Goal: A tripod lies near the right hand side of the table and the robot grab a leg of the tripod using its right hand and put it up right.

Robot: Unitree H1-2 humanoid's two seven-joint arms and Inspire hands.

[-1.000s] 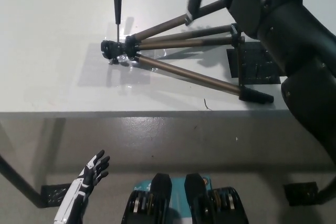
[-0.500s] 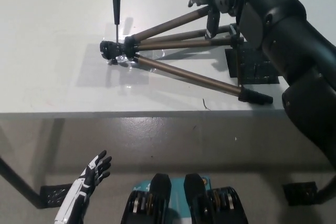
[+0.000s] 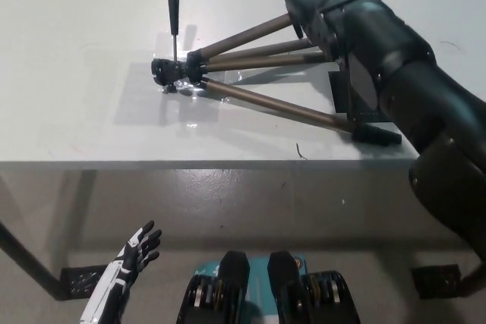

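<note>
Now closed down over the far tripod leg (image 3: 250, 33) rather than hovering, right robot hand (image 3: 323, 9) apparently gripping it, tripod (image 3: 228, 66) flat on surface (image 3: 76, 73) at right, ready for lifting; left robot hand (image 3: 129, 263) spread, low.

Bare table (image 3: 76, 73) left of tripod (image 3: 250, 73) head

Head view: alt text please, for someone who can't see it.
A tripod lies on its side on a white table, legs spread, with the black right hand over its far leg near the foot. The white left hand rests open below the table edge.
</note>
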